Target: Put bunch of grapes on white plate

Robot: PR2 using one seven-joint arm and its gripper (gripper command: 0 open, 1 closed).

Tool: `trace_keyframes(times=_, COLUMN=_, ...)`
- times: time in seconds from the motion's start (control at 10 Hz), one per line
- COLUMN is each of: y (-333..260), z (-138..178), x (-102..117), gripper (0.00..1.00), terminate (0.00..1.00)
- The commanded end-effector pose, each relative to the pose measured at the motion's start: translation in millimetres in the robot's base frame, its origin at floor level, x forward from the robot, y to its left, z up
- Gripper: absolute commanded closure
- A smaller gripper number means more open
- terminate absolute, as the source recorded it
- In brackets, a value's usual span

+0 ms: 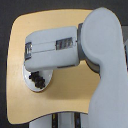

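Step in hand: judging by how things lie, the placing looks done or nearly so; a clean finish would be a straight lift away, without dragging the berries.
Gripper: hidden under the grey forearm (52,50), so I cannot tell whether it is parted, closed or holding anything.
Bunch of grapes (37,79): lying on the dish, near its middle, partly under the forearm.
White plate (42,86): at the wooden table's (70,87) 8 o'clock, holding only the grapes (its top edge is covered).
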Motion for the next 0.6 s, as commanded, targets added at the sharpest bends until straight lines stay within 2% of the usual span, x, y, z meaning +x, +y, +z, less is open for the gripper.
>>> trace_keyframes(times=0.0, y=-6.1, z=4.0, x=9.0, gripper=0.0, terminate=0.0)
trace_keyframes(times=0.1, y=-1.2, z=11.3, x=12.8, gripper=0.0, terminate=0.0)
trace_keyframes(times=0.3, y=6.4, z=46.7, x=21.3, gripper=0.0, terminate=0.0)
trace_keyframes(times=0.5, y=12.9, z=104.4, x=24.3, gripper=0.0, terminate=0.0)
